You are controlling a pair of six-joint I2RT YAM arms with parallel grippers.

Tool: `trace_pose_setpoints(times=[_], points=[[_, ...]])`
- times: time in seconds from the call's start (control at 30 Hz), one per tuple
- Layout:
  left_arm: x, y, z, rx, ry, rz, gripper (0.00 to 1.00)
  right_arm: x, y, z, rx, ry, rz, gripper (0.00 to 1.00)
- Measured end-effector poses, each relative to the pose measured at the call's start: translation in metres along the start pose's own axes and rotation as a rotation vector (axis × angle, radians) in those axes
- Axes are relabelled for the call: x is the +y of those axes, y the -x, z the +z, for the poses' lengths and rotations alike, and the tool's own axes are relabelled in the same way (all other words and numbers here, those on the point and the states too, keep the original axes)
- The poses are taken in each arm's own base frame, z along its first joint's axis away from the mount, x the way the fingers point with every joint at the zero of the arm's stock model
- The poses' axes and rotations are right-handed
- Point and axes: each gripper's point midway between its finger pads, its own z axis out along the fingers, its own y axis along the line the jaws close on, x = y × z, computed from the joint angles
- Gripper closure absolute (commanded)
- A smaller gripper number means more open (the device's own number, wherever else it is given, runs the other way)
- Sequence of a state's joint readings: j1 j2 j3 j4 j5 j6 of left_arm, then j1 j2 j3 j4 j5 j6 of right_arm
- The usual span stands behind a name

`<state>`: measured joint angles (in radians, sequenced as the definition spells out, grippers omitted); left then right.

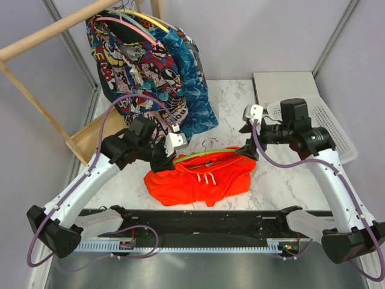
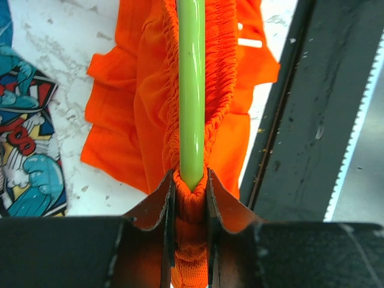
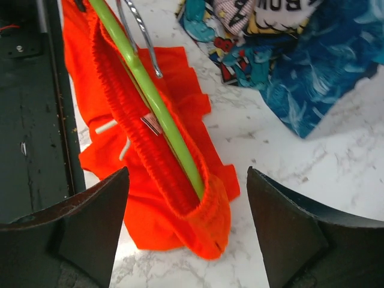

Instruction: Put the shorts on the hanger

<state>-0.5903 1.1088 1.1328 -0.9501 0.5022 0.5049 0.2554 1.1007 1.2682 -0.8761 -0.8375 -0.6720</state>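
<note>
Bright, even, diffuse light falling from above in all three views. Marble table (image 1: 240,102) reading clean white, not blowing out. Soft, short shadows gathering under shorts (image 1: 198,183) and beneath arms in top view. Narrow glare streak running down lime-green hanger (image 2: 192,90) in left wrist view, with fainter sheen showing in right wrist view. Orange fabric glowing heavily saturated, waistband ribbing resolving sharply. Left jaws and right jaws sitting dark, underexposed and slightly out of focus at bottom edges.
</note>
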Motion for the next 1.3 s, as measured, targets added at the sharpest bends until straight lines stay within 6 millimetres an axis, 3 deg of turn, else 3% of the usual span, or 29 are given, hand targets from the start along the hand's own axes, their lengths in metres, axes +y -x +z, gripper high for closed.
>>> trace_pose_setpoints(times=[0.2,0.4,0.43,0.5,0.57,0.6,0.7,0.8,0.87,1.07,1.13,1.3], points=[[-0.010,0.010,-0.003,-0.045,-0.046,-0.004,0.98,0.039,0.004,0.037,-0.027,0.139,-0.095,0.20],[-0.015,0.021,-0.007,-0.078,-0.071,-0.004,0.98,0.057,0.018,0.071,-0.017,0.208,-0.193,0.60],[-0.016,0.021,-0.008,-0.080,-0.076,-0.004,0.98,0.058,0.018,0.076,-0.007,0.207,-0.197,0.80],[-0.019,0.020,-0.009,-0.081,-0.086,-0.006,0.98,0.061,0.018,0.084,0.003,0.210,-0.207,1.00],[-0.021,0.018,-0.012,-0.075,-0.084,-0.008,0.92,0.066,0.018,0.087,0.017,0.224,-0.210,1.00],[-0.022,0.018,-0.014,-0.077,-0.081,-0.007,0.76,0.069,0.018,0.086,0.020,0.232,-0.208,1.00],[-0.027,0.020,-0.022,-0.104,-0.079,0.000,0.47,0.074,0.027,0.082,0.018,0.243,-0.213,1.00],[-0.028,0.033,-0.033,-0.170,-0.061,0.003,0.31,0.077,0.040,0.074,0.009,0.253,-0.230,1.00],[-0.031,0.042,-0.044,-0.200,-0.050,0.005,0.26,0.076,0.049,0.071,-0.001,0.253,-0.241,1.00],[-0.049,0.098,-0.101,-0.347,-0.043,0.060,0.16,0.084,0.083,0.064,-0.048,0.286,-0.336,1.00],[-0.058,0.100,-0.108,-0.358,-0.070,0.052,0.16,0.093,0.086,0.066,-0.054,0.320,-0.375,1.00],[-0.070,0.081,-0.109,-0.312,-0.094,0.012,0.20,0.111,0.081,0.071,-0.019,0.400,-0.427,1.00]])
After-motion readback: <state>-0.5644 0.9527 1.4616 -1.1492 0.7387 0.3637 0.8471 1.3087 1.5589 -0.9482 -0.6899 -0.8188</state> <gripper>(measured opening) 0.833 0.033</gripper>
